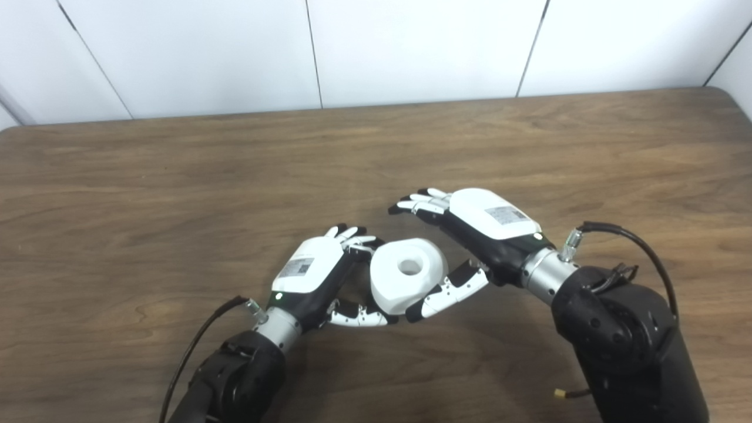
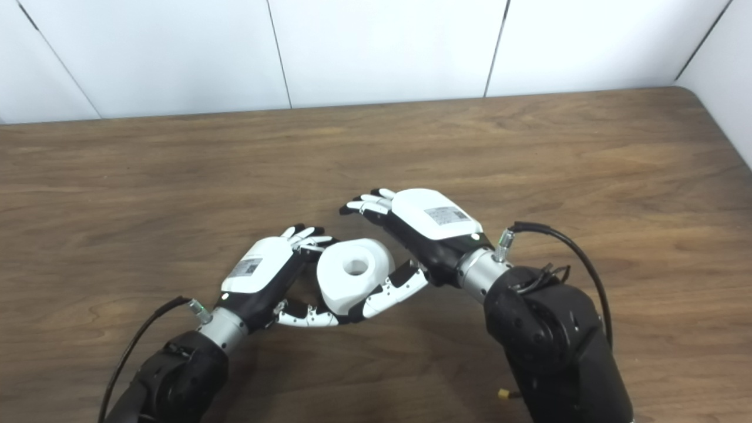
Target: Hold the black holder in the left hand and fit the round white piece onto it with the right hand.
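No readable text anywhere. Only markings: a small grey printed sticker on the white back shell of the left hand (image 1: 308, 267), with what looks like a QR-type code square, too blurred to decode. A similar grey sticker on the white back shell of the right hand (image 1: 490, 214), print illegible. Each hand also shows a small lit dot near the wrist, green on the left, whitish on the right. No brand names, no numbers legible.
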You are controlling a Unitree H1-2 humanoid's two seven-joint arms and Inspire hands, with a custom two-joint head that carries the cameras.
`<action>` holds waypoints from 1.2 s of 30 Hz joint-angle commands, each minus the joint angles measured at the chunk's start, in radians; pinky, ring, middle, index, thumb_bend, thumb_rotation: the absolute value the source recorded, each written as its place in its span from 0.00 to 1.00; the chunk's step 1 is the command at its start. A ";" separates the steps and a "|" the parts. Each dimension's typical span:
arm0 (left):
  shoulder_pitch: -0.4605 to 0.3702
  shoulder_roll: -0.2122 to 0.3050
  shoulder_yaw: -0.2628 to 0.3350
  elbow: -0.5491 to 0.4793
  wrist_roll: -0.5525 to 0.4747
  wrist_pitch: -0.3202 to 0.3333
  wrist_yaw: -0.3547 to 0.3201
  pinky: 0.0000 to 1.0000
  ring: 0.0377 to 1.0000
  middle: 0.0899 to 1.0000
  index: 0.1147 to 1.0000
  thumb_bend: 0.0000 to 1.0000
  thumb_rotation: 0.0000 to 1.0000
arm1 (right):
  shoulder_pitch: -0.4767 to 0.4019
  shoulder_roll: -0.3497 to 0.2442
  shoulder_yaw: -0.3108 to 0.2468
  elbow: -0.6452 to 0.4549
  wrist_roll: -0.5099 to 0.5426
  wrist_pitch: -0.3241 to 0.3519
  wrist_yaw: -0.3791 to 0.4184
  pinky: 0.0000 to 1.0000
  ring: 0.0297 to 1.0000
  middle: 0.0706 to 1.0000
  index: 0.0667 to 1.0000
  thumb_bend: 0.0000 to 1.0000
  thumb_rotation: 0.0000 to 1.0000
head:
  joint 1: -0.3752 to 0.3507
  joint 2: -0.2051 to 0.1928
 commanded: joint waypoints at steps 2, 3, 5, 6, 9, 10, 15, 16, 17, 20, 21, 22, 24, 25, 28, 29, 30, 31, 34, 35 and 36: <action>0.033 0.020 -0.025 0.078 0.027 0.079 -0.105 1.00 0.94 0.80 0.42 0.52 0.05 | -0.027 -0.002 -0.003 -0.035 -0.012 -0.004 0.009 0.97 1.00 0.99 0.87 1.00 0.47 | -0.002 0.000; 0.033 0.021 -0.024 0.076 0.027 0.080 -0.106 1.00 0.94 0.80 0.42 0.52 0.05 | -0.028 -0.001 -0.003 -0.035 -0.016 -0.004 0.014 0.98 1.00 1.00 0.88 1.00 0.47 | -0.003 0.000; 0.034 0.021 -0.022 0.078 0.023 0.076 -0.102 1.00 0.94 0.80 0.42 0.52 0.05 | -0.031 0.001 -0.003 -0.038 -0.025 -0.003 0.023 0.99 1.00 1.00 0.89 1.00 0.47 | -0.003 -0.001; 0.034 0.021 -0.021 0.080 0.021 0.075 -0.100 1.00 0.94 0.80 0.42 0.52 0.05 | -0.032 0.003 -0.004 -0.038 -0.026 -0.004 0.025 0.99 1.00 1.00 0.90 1.00 0.48 | -0.003 -0.003; 0.034 0.022 -0.020 0.086 0.022 0.076 -0.099 1.00 0.94 0.80 0.42 0.52 0.05 | -0.032 0.007 -0.010 -0.038 -0.021 -0.006 0.018 0.99 1.00 1.00 0.93 1.00 0.49 | -0.005 -0.007; 0.033 0.023 -0.020 0.087 0.022 0.075 -0.099 1.00 0.94 0.80 0.42 0.52 0.05 | -0.032 0.008 -0.011 -0.038 -0.019 -0.006 0.016 0.99 1.00 1.00 0.94 1.00 0.49 | -0.005 -0.007; 0.032 0.029 -0.021 0.094 0.028 0.069 -0.096 1.00 0.93 0.80 0.42 0.52 0.06 | -0.034 0.009 -0.016 -0.037 -0.015 -0.007 0.014 1.00 1.00 1.00 0.95 1.00 0.50 | -0.008 -0.012; 0.031 0.031 -0.024 0.092 0.037 0.072 -0.099 1.00 0.93 0.80 0.43 0.52 0.06 | -0.036 0.008 -0.017 -0.037 -0.018 -0.006 0.018 1.00 1.00 1.00 0.95 1.00 0.50 | -0.009 -0.012; 0.031 0.033 -0.027 0.091 0.045 0.072 -0.100 1.00 0.93 0.80 0.43 0.52 0.06 | -0.037 0.006 -0.017 -0.038 -0.019 -0.004 0.022 1.00 1.00 1.00 0.95 1.00 0.51 | -0.010 -0.011; 0.033 0.034 -0.032 0.088 0.057 0.071 -0.099 0.99 0.91 0.80 0.43 0.52 0.07 | -0.043 0.003 -0.023 -0.042 -0.026 0.006 0.038 1.00 1.00 1.00 0.95 1.00 0.51 | -0.010 -0.011; 0.033 0.034 -0.032 0.089 0.059 0.071 -0.100 0.99 0.91 0.80 0.43 0.52 0.07 | -0.047 0.003 -0.026 -0.041 -0.028 0.009 0.043 1.00 1.00 1.00 0.95 1.00 0.50 | -0.011 -0.012; 0.033 0.034 -0.032 0.089 0.061 0.071 -0.101 0.99 0.91 0.80 0.43 0.52 0.07 | -0.051 0.002 -0.029 -0.040 -0.027 0.011 0.046 1.00 1.00 1.00 0.95 1.00 0.48 | -0.011 -0.012; 0.031 0.034 -0.033 0.087 0.066 0.070 -0.102 0.99 0.91 0.81 0.63 0.73 0.16 | -0.056 0.001 -0.037 -0.039 -0.024 0.013 0.048 1.00 1.00 1.00 0.95 1.00 0.47 | -0.008 -0.014; 0.030 0.034 -0.036 0.083 0.072 0.070 -0.104 0.99 0.92 0.82 0.67 0.76 0.18 | -0.058 0.001 -0.041 -0.041 -0.023 0.015 0.050 1.00 1.00 1.00 0.95 1.00 0.46 | -0.008 -0.014; 0.033 0.033 -0.041 0.066 0.088 0.069 -0.109 1.00 0.94 0.85 0.75 0.82 0.21 | -0.062 0.002 -0.051 -0.041 -0.015 0.016 0.048 1.00 1.00 1.00 0.97 1.00 0.45 | -0.005 -0.014; 0.033 0.033 -0.043 0.062 0.094 0.069 -0.111 1.00 0.95 0.87 0.77 0.84 0.23 | -0.063 0.002 -0.052 -0.040 -0.014 0.016 0.048 1.00 1.00 1.00 0.97 1.00 0.45 | -0.004 -0.015; 0.034 0.033 -0.045 0.055 0.101 0.071 -0.116 1.00 0.96 0.87 0.79 0.85 0.23 | -0.064 0.001 -0.054 -0.039 -0.010 0.017 0.048 1.00 1.00 1.00 0.98 1.00 0.44 | -0.002 -0.016; 0.034 0.033 -0.046 0.048 0.107 0.076 -0.123 1.00 0.97 0.89 0.82 0.87 0.24 | -0.065 0.000 -0.055 -0.038 -0.007 0.016 0.047 1.00 1.00 1.00 0.98 1.00 0.44 | -0.002 -0.016; 0.034 0.033 -0.049 0.028 0.119 0.097 -0.150 1.00 0.98 0.92 0.89 0.90 0.26 | -0.070 -0.005 -0.057 -0.035 -0.001 0.016 0.047 1.00 1.00 1.00 0.99 1.00 0.45 | 0.000 -0.019; 0.034 0.034 -0.050 0.024 0.121 0.103 -0.157 1.00 0.99 0.92 0.90 0.91 0.26 | -0.071 -0.006 -0.058 -0.035 0.000 0.015 0.046 1.00 1.00 1.00 0.99 1.00 0.45 | 0.000 -0.019; 0.035 0.034 -0.050 0.020 0.121 0.107 -0.162 1.00 0.99 0.93 0.91 0.91 0.26 | -0.072 -0.008 -0.058 -0.034 0.001 0.014 0.044 1.00 1.00 1.00 0.99 1.00 0.46 | 0.000 -0.019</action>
